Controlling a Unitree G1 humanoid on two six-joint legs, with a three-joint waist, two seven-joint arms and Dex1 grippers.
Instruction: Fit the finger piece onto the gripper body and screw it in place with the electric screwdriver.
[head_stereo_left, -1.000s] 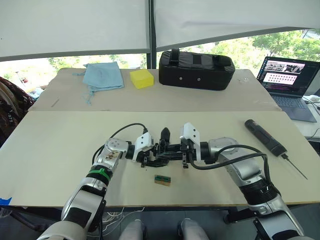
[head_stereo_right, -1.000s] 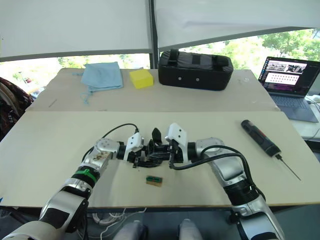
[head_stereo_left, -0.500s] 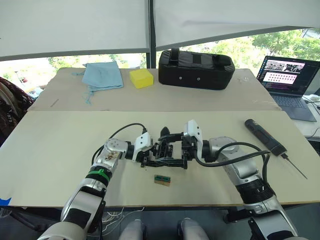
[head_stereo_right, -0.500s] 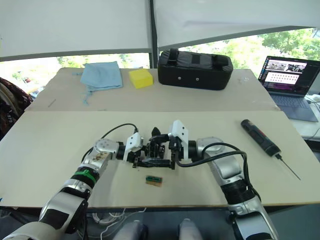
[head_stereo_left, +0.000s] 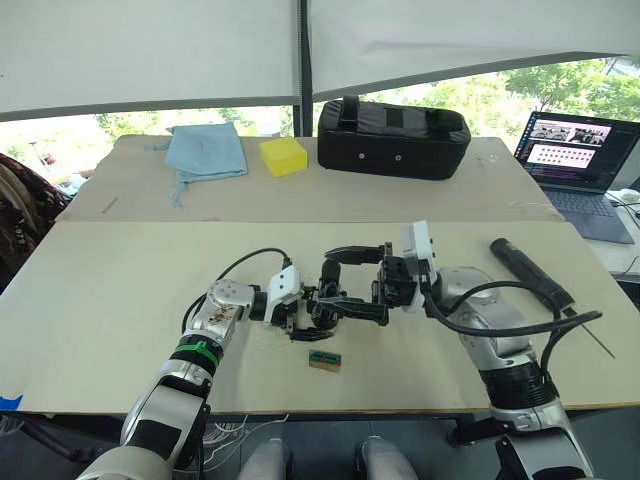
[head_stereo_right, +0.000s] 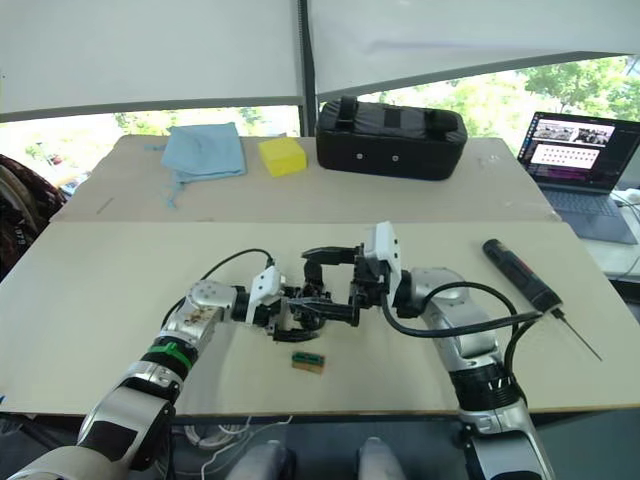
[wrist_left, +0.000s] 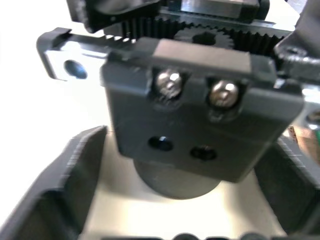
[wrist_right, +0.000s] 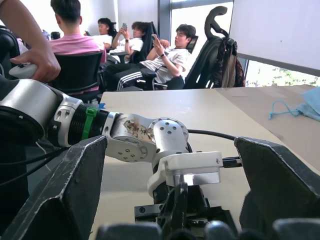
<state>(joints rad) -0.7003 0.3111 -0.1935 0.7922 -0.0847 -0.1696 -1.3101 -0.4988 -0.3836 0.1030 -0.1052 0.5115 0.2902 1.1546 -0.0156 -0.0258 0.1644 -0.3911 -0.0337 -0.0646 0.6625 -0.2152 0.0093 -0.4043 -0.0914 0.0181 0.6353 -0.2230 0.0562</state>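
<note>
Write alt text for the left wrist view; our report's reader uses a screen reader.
Close up, a chunky black gripper body with two silver screw heads and a toothed gear rack sits between the left end effector's two black fingers, above a pale tabletop.

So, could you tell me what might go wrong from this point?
The right gripper has its open fingers close around the body, so a careless move could knock it askew. The right arm's cable loops close to the bit of the screwdriver and might snag or roll it when that arm reaches over.
</note>
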